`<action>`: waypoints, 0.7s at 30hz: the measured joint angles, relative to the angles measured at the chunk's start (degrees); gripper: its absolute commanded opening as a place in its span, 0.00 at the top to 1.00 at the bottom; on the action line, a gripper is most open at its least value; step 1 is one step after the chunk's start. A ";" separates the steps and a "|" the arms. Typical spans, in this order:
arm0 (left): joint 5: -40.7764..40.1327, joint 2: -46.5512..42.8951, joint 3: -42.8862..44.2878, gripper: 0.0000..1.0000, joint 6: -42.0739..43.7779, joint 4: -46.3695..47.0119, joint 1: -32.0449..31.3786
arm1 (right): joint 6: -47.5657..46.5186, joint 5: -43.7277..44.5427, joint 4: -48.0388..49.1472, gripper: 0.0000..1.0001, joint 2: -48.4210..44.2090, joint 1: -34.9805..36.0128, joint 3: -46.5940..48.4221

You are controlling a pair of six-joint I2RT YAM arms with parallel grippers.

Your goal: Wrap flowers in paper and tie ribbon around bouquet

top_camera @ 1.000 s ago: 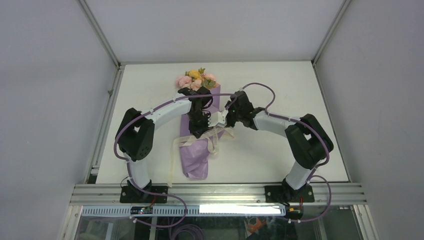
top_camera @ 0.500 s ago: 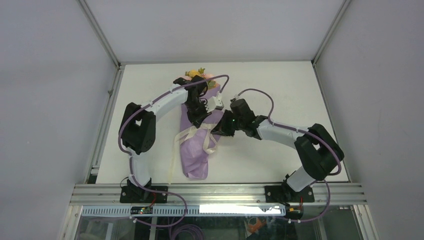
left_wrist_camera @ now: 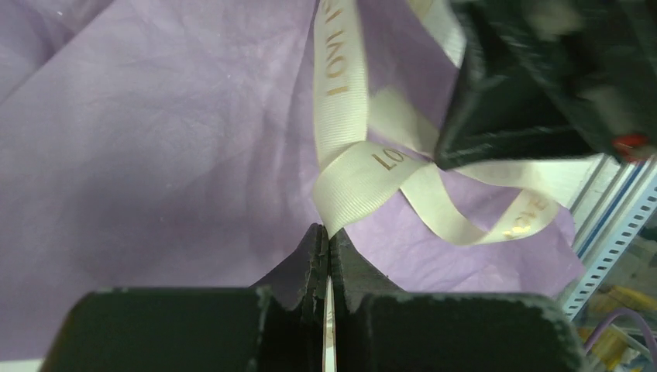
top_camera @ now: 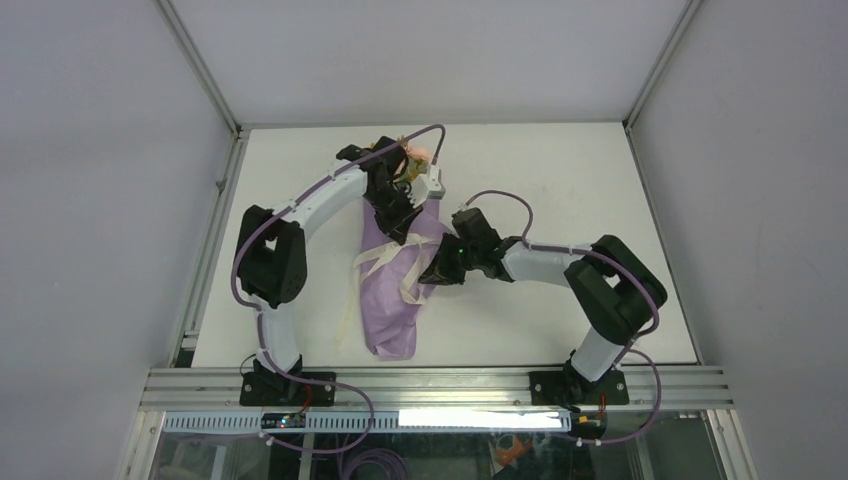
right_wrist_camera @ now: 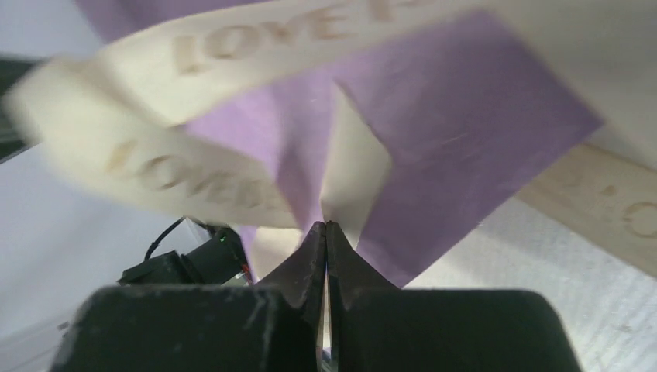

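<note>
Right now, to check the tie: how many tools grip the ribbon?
2. The left tool pinches the ribbon over the bouquet; the right tool pinches it at the bouquet's right edge.

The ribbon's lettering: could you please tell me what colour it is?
Gold letters on the cream ribbon, clearest in the left wrist view.

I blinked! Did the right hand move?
Yes. The right hand moved nearer the metal rail along the front.
</note>
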 measured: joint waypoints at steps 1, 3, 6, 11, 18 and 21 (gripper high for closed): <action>0.33 -0.74 -0.02 1.00 0.02 0.00 0.00 | 0.04 0.39 -0.28 1.00 0.76 -0.13 0.02; 1.36 -2.51 -0.15 1.00 0.26 0.00 0.02 | 0.22 1.75 -0.94 1.00 1.14 -0.44 0.00; 3.43 -6.84 -2.23 1.00 1.46 0.39 0.00 | 0.22 5.40 -1.44 1.00 1.01 -1.33 0.66; 4.55 -10.38 -4.94 1.00 3.48 0.11 -0.15 | -0.70 10.43 -2.51 0.92 1.01 -1.97 4.55; 4.46 -10.67 -10.43 1.00 7.21 -0.63 -2.93 | -1.84 14.23 -7.21 0.67 -1.29 -2.84 6.40; 4.37 -11.45 -12.85 1.00 9.57 -1.66 -5.18 | -3.76 13.27 -12.66 0.60 -5.40 -4.31 6.47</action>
